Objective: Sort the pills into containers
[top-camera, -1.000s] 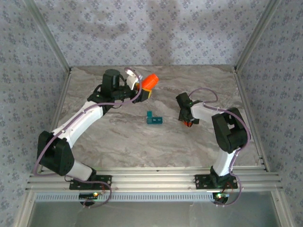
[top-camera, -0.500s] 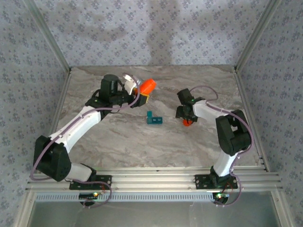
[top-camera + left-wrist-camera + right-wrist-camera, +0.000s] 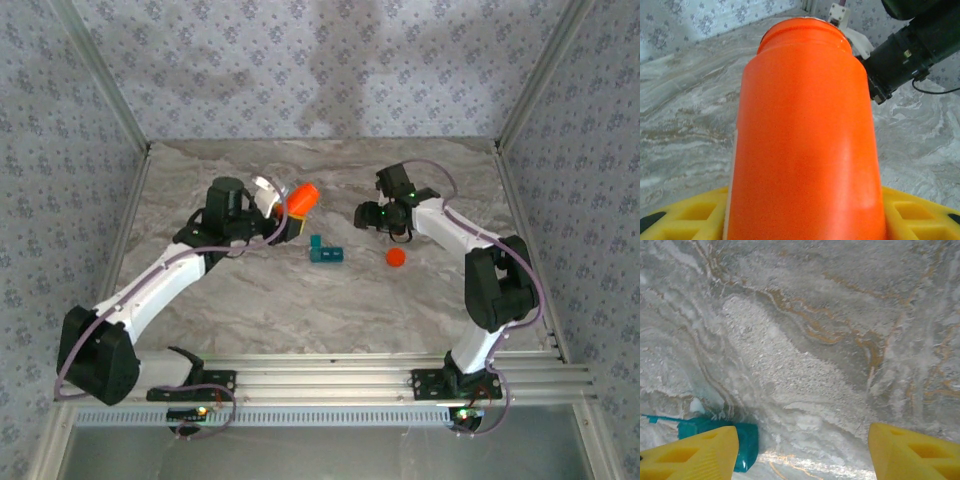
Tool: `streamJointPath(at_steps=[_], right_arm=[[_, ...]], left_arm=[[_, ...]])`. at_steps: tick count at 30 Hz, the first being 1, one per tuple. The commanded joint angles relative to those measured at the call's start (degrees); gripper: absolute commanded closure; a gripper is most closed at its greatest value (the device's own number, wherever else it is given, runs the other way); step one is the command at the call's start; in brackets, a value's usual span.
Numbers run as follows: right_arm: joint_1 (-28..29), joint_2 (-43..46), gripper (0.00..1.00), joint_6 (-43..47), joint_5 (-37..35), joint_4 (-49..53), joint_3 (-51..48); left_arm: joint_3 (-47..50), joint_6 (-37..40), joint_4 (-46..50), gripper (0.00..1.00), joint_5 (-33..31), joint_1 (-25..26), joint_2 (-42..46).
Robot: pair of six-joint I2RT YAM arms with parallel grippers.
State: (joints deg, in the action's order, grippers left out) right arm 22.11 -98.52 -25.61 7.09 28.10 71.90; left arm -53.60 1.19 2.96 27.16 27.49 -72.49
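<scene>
My left fingers [image 3: 687, 220] are bright yellow, and so are my right fingers [image 3: 912, 452]. The bottle [image 3: 805, 130] is plain glossy orange, and the round cap [image 3: 397, 257] is the same orange. The pill box [image 3: 747, 442] is see-through teal. The table [image 3: 815, 340] is grey marble, streaked white with thin rust-tan veins. My left arm [image 3: 165, 272] and right arm [image 3: 452, 228] are white with black joints. The walls [image 3: 300, 60] wear pale grey paper with small repeating lilac flower sprigs
</scene>
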Motion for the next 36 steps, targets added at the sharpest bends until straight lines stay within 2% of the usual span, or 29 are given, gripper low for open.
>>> streamJointPath(at_steps=[1, 14, 22, 36], right_arm=[[0.17, -1.4, 0.29, 2.65, 4.74, 0.49, 1.14], [2.58, -6.48, 0.3, 6.38, 7.47, 0.78, 1.64], [4.78, -7.98, 0.3, 8.6, 7.72, 1.67, 1.64], [5.53, -10.46, 0.32, 10.25, 9.65, 2.11, 2.33]], left_arm=[[2.34, -1.62, -1.12, 1.0, -2.03, 0.55, 3.56], [12.0, -2.03, 0.13, 1.0, -6.41, 3.42, 10.0], [14.69, -2.87, -0.94, 1.0, -6.81, 5.42, 8.87], [16.08, -3.45, -2.84, 1.0, -6.98, 6.01, 4.55]])
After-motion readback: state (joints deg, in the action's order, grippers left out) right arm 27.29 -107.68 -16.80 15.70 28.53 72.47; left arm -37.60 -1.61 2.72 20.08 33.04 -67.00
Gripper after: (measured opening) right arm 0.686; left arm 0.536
